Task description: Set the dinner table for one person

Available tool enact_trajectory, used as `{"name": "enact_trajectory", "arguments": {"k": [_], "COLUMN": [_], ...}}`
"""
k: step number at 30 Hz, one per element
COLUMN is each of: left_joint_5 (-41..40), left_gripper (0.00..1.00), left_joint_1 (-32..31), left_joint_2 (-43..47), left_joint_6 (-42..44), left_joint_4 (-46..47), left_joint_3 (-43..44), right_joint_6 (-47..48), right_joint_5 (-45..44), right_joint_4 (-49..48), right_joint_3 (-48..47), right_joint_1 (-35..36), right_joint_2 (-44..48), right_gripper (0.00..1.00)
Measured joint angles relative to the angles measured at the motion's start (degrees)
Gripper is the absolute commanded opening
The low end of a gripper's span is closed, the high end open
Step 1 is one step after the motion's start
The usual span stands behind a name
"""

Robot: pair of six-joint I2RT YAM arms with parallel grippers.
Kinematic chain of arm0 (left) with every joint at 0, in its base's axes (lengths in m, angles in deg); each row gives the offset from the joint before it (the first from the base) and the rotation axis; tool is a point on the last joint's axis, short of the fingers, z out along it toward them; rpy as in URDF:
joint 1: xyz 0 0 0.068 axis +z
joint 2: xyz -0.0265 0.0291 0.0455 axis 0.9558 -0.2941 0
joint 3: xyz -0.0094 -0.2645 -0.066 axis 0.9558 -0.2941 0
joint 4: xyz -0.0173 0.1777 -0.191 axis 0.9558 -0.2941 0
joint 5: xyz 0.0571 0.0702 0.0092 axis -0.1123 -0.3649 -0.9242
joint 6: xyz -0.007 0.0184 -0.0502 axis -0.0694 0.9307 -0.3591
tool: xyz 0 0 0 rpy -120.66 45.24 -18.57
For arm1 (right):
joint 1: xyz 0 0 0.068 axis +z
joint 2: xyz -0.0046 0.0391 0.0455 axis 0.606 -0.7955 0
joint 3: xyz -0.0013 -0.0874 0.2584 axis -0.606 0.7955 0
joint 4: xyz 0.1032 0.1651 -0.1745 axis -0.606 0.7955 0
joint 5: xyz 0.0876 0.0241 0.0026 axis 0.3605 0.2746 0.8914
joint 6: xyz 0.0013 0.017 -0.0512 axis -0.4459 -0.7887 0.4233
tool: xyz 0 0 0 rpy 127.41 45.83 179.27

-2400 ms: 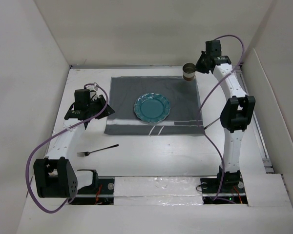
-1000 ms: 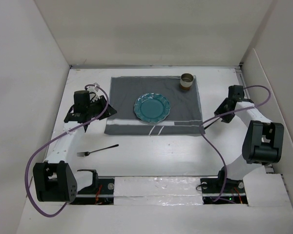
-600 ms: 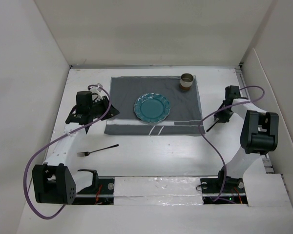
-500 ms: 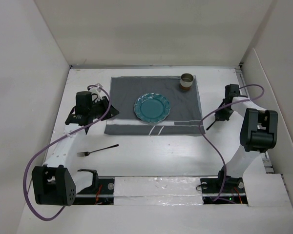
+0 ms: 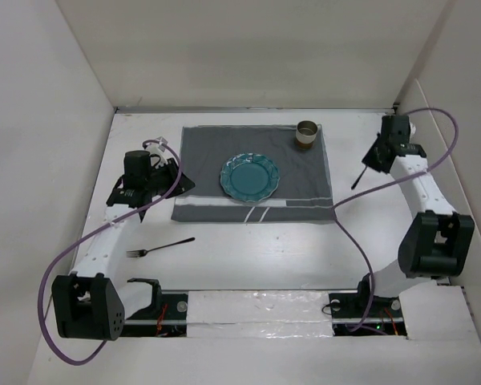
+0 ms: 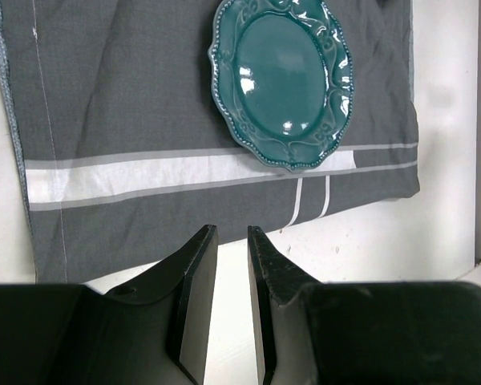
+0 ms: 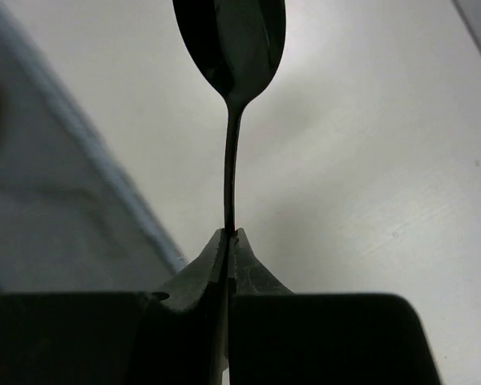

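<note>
1. Tabletop (image 5: 264, 257): the dinner table being set is a wide, plain white surface that fills the overhead view. A dark grey placemat (image 5: 204, 152) with pale stripes lies at its upper middle. A teal scalloped plate (image 5: 249, 177) sits at the mat's centre, and a small cup (image 5: 308, 134) stands on the mat's upper right corner.
2. A fork (image 5: 160, 246) lies on bare tabletop at the lower left, well apart from the mat.
3. At the upper right of the overhead view, the right tool (image 7: 231, 234) is pressed tight on the thin stem of a dark metal spoon (image 7: 232, 76). It is over bare tabletop just right of the mat. The bowl points away from the fingers. I cannot tell whether it touches the surface.
4. The left tool (image 6: 232, 233) hangs at the left, near the mat's lower left edge. Its fingers are a narrow slit apart, with nothing between them.
5. The spoon looks light, stiff and glossy, so it is likely slippery. A pinch on so narrow a stem may let it swivel, and I judge a grip mid-handle steadier.
6. The fork should handle the same way. It lies flat, so the handle's middle is the place to pinch, with the fingers straddling it.
7. The plate and cup look breakable and are best left alone.
</note>
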Motion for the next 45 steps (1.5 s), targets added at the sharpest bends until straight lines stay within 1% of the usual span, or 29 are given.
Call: {"name": "enact_trajectory", "arguments": {"k": [3,7,11,12,13,14,17,21,27,29,31,32,33,35,36,38,39,40,41,43,45], "left_joint_5": [-0.1,-0.4,-1.3,-1.6,-1.9,-2.0,-2.6,-3.9,-7.4,-13.2,-18.5,-20.4,-21.4,-23.1,-24.0,-25.8,-26.5,-27.3,-28.2,-30.1,-32.1], "left_gripper": [0.19,0.19,0.18,0.18,0.18,0.18,0.18,0.17,0.18,0.18,0.20,0.22,0.24,0.34,0.35,0.35,0.35,0.33,0.29,0.25,0.15], "left_joint_1": [0.0,0.0,0.0,0.0,0.0,0.0,-0.2,-0.5,-1.4,-4.8,-11.4,-14.7,-16.7,-18.7,-18.7,-18.5,-18.3,-18.4,-18.3,-18.3,-18.4], "left_joint_2": [-0.7,-1.6,-1.7,-1.7,-1.7,-1.7,-1.7,-0.5,3.0,3.0,2.2,1.6,1.4,1.4,1.5,1.5,1.7,1.9,2.4,4.3,7.0], "left_joint_6": [0.0,0.0,0.0,0.0,0.0,0.0,-0.2,-0.4,-0.7,-0.8,-1.1,-1.4,-2.0,-3.7,-4.7,-6.9,-7.9,-8.8,-9.8,-11.8,-14.2], "left_joint_4": [0.0,-0.1,-0.4,-0.6,-0.9,-1.2,-2.1,-2.7,-4.6,-5.7,-6.8,-7.1,-7.2,-7.6,-7.9,-8.5,-8.9,-9.4,-9.7,-11.2,-13.4], "left_joint_3": [0.0,0.0,0.0,0.0,0.1,0.2,0.9,1.7,3.5,5.3,7.2,8.0,8.4,8.4,8.4,8.4,8.4,8.3,7.9,7.0,5.5], "right_joint_6": [2.8,6.5,8.9,9.3,10.0,10.1,10.5,10.4,10.0,9.8,9.6,9.5,9.3,9.0,8.9,8.5,8.4,8.3,8.4,8.4,8.4], "right_joint_5": [4.9,11.7,18.3,19.4,20.6,20.8,21.2,21.1,19.9,19.7,19.6,19.5,19.3,18.9,18.6,18.2,18.2,18.3,18.5,19.0,19.2], "right_joint_4": [-0.5,-0.9,-0.2,0.2,1.0,1.1,2.9,3.6,3.6,3.5,3.4,3.5,3.5,3.5,3.5,3.3,3.3,3.2,3.1,2.8,3.0], "right_joint_3": [-7.5,-14.7,-15.4,-15.4,-15.6,-15.6,-16.7,-18.2,-21.6,-22.3,-22.7,-22.7,-22.7,-22.7,-22.7,-22.7,-22.7,-22.7,-22.7,-22.7,-22.7], "right_joint_1": [5.2,15.2,23.6,24.8,25.9,26.0,26.4,26.1,26.0,25.7,25.2,24.9,24.6,24.2,23.9,23.7,23.6,23.7,23.7,23.8,24.1], "right_joint_2": [4.0,3.1,-2.7,-4.9,-9.0,-9.5,-16.3,-22.8,-28.2,-29.3,-30.3,-30.7,-31.0,-31.4,-31.5,-31.7,-31.8,-31.8,-31.7,-31.6,-30.9], "right_gripper": [0.00,0.00,0.00,0.00,0.00,0.00,0.00,0.00,0.00,0.00,0.00,0.00,0.04,0.09,0.18,0.30,0.40,0.44,0.47,0.54,0.59]}}
